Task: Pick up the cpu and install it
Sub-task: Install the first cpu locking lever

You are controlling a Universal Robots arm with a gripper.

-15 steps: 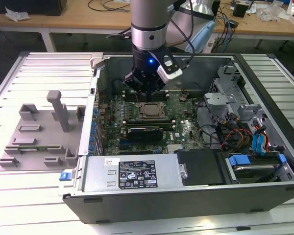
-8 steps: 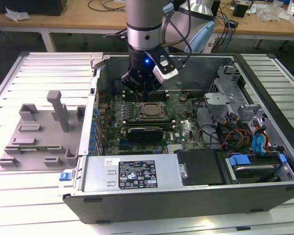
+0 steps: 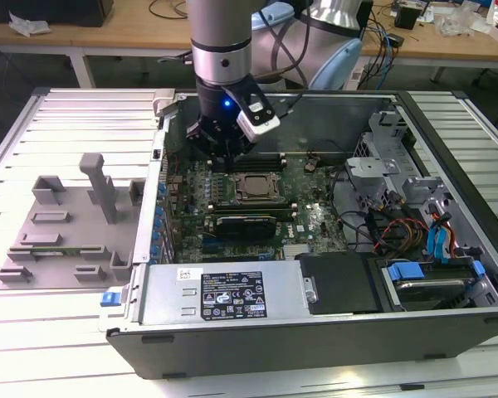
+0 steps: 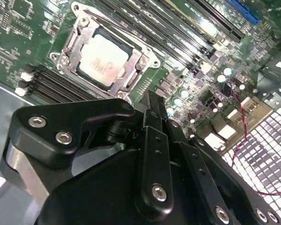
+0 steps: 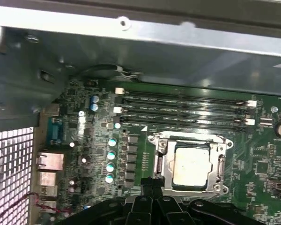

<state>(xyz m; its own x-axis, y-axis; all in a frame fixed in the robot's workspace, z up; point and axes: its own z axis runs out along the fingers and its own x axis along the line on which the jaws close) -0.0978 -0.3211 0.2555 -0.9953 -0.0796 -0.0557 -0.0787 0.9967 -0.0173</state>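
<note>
A robot arm's hand (image 3: 224, 159) hangs inside an open computer case (image 3: 315, 342) on a slatted table (image 3: 75, 124), just above the motherboard (image 3: 315, 220). In both wrist views its fingers appear drawn together with nothing between them. The cpu (image 5: 192, 164) lies in the metal-framed socket (image 5: 161, 159) beside the row of memory slots (image 5: 187, 110), just ahead of the fingertips and apart from them. It sits flat, its silvery top facing up out of the case. The second wrist view shows the frame bordering it on every side. Whether the frame is latched down cannot be told. The chip is close to square, so it has no marked long axis; its edges run parallel to the frame and to the memory slots, with no visible twist. The seating step looks done or nearly done. Doing it well is probably a matter of restraint: the chip should rest level under its own weight, square to the frame, and should not be nudged sideways or pressed by closed fingers, since a socket of this kind tolerates little force.
</note>
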